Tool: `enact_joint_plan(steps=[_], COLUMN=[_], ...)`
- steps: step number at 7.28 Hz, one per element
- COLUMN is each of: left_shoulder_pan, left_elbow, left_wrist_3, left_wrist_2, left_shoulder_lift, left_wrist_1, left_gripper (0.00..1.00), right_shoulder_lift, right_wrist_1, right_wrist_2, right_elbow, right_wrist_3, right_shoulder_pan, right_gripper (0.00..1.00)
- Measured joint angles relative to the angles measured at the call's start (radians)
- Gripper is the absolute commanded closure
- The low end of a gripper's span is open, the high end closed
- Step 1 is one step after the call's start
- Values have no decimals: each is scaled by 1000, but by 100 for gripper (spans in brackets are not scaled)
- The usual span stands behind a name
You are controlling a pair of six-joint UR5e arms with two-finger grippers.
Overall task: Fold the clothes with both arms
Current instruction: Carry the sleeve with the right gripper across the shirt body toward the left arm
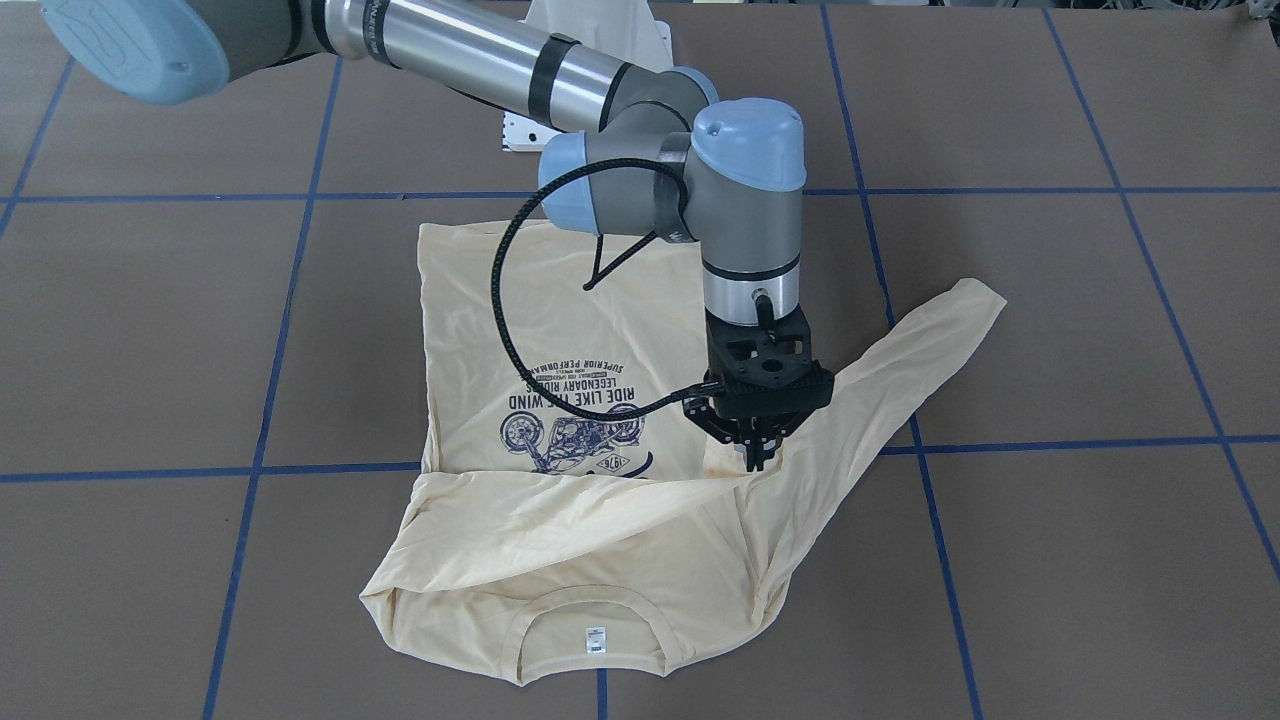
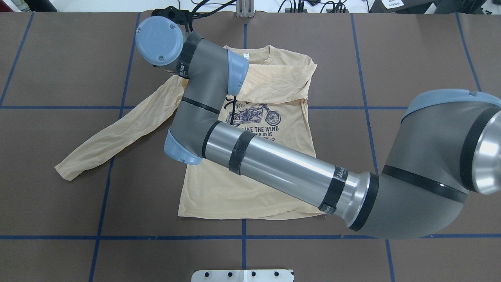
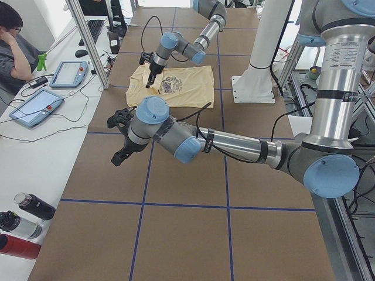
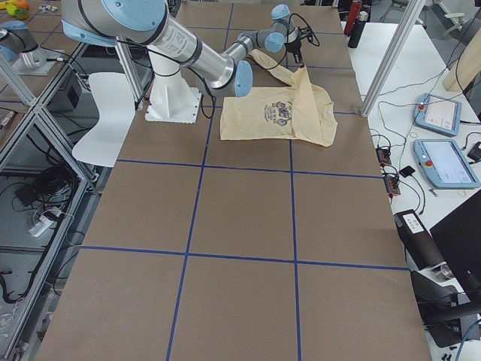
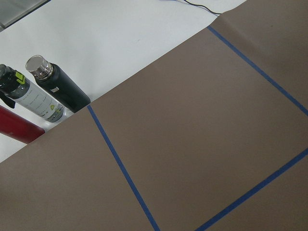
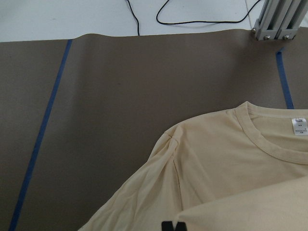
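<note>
Where right tool [image 1: 755, 455] meets shirt [image 1: 560, 300], seems clenched on shoulder fabric; left tool [image 3: 118, 157]: holding nothing; whether open or closed, cannot tell.

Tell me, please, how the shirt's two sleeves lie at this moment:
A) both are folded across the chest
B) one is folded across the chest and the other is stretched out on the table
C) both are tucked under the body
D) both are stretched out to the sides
B: one sleeve lies folded across the shirt, while the other sleeve stretches out sideways over the table.
</note>
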Motion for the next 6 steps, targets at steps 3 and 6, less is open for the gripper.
enact_joint_plan(steps=[3,6], left_shoulder_pan=[0,0], left_elbow=[2,1], left_wrist_3=[0,-1], left_wrist_2=[-1,-1], left_shoulder_lift=[-1,-1], left_wrist_1=[0,-1], left_gripper=[0,0], right_shoulder_lift=[51,75], right_wrist_1=[11,7], right_wrist_2=[-17,-26], right_elbow=[-70,-76], right_wrist_3=[71,112], right_shoulder_pan=[-5,-4], right_gripper=[2,1])
